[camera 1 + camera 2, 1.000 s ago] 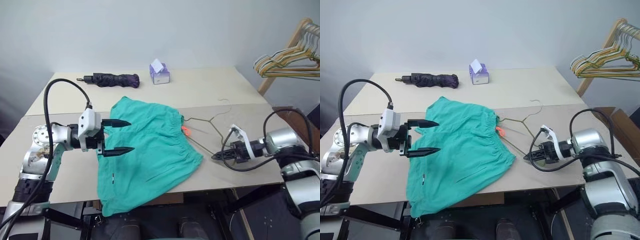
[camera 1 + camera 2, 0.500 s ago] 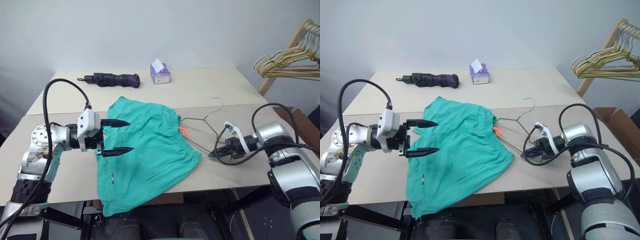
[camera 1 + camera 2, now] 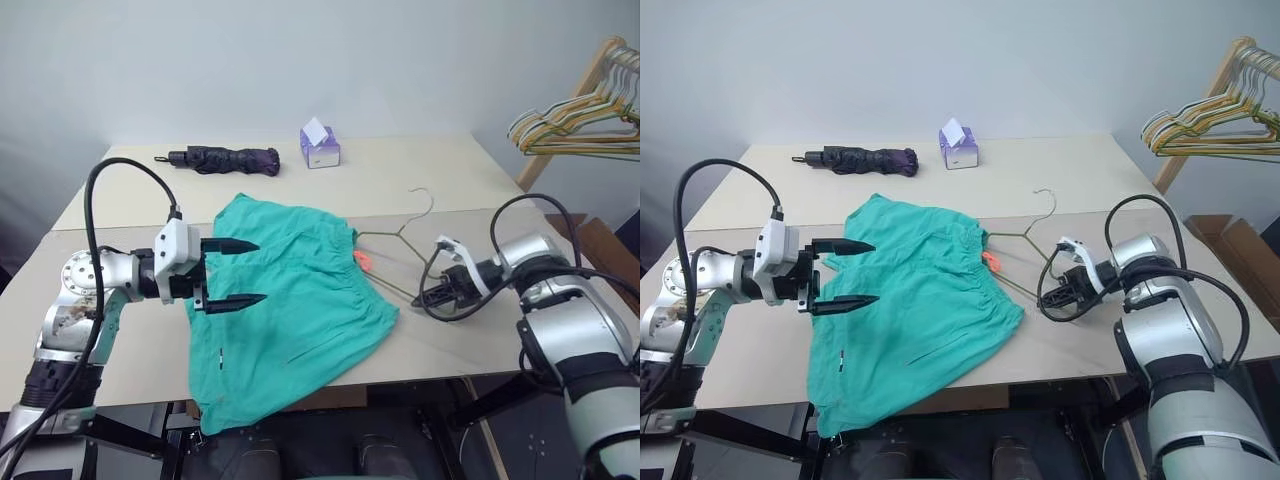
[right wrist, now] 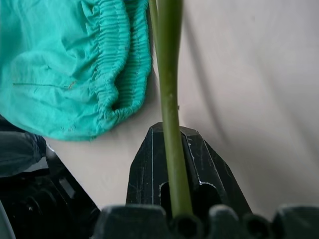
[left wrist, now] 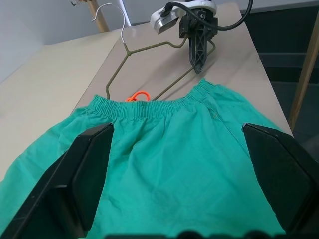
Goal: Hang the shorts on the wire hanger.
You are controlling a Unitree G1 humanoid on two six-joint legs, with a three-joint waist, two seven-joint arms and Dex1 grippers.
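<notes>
While shorts (image 3: 290,300) overhang the table edge | hanger (image 3: 395,235) part-hidden beneath | right hand (image 3: 428,296) clamps hanger | left hand (image 3: 238,272) wide

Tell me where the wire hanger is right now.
In the left eye view the wire hanger lies on the table right of the shorts, its lower corner clamped in the right gripper.

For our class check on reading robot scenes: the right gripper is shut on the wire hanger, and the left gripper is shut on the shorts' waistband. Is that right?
Not quite. The right gripper is shut on the wire hanger, but the left gripper is open, its fingers spread above the shorts without gripping them. The left wrist view shows both fingers wide apart over the fabric.
</notes>
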